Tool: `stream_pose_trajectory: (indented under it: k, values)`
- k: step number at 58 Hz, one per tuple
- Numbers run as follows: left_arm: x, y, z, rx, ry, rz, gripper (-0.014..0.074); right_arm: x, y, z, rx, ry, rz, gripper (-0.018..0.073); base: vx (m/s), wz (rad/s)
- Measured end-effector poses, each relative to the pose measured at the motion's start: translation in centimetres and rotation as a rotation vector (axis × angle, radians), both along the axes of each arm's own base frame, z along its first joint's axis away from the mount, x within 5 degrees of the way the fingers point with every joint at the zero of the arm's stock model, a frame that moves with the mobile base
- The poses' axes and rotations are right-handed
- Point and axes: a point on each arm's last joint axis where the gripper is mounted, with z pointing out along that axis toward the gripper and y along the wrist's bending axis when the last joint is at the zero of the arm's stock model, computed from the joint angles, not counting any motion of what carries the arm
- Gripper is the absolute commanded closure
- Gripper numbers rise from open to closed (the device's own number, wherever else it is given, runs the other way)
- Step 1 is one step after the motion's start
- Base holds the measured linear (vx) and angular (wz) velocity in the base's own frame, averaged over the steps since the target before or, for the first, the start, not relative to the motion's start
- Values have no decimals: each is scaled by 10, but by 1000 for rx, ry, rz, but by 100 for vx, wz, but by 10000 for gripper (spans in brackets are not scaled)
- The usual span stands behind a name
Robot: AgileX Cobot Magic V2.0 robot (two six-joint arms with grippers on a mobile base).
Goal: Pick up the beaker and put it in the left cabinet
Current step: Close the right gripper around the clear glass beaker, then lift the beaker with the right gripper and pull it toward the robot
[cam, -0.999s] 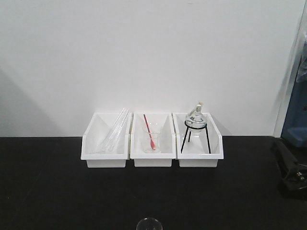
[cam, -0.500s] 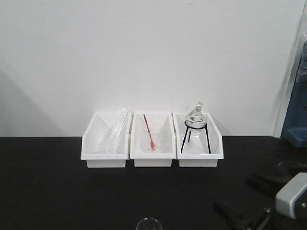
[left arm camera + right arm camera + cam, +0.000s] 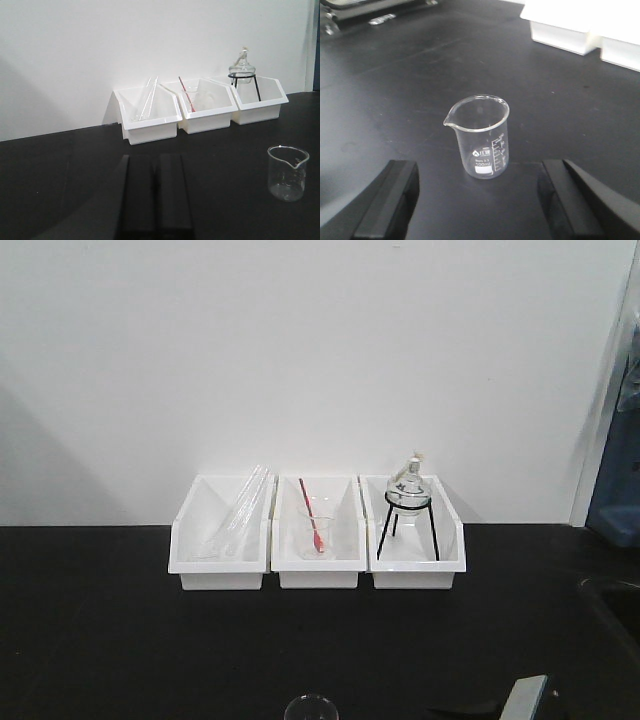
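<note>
One hazard: right gripper (image 3: 479,200), wide open and empty, is still approaching the upright beaker (image 3: 482,135); off-centre closing could topple the glass on the bench (image 3: 395,75). Left gripper (image 3: 156,195) closed, empty.

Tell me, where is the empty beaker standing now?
The beaker stands upright on the black table, in front of the middle white bin, centred in the right wrist view.

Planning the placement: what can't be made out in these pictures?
Left cabinet: in no view.
Beaker: front view's bottom edge cuts off all but its rim.
Beaker's markings: too faint in the left wrist view.
Right arm: front view's bottom edge shows only a corner.
</note>
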Motion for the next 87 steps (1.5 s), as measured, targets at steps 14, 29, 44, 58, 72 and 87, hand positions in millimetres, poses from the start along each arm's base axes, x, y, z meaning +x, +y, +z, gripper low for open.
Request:
stream_pose_trajectory:
  k: [14,29,44,58,72,87]
  values:
    - [0,0,0,0,0,0,595,15,2,-37,-30,25,-73,17,0,0]
    - [0,0,0,0,0,0,595,28,33,-61,-52,22,-56,-10,0,0]
    - [0,0,0,0,0,0,595,38,69,-78,-49,17,-3,-10,0,0]
    - [0,0,0,0,0,0,595,53,99,-88,-24,-10,10,-10,0,0]
    - [0,0,0,0,0,0,595,71,120,-89,13,-56,-8,-9,0,0]
    - [0,0,0,0,0,0,595,77,126,-86,27,-76,-9,208,0,0]
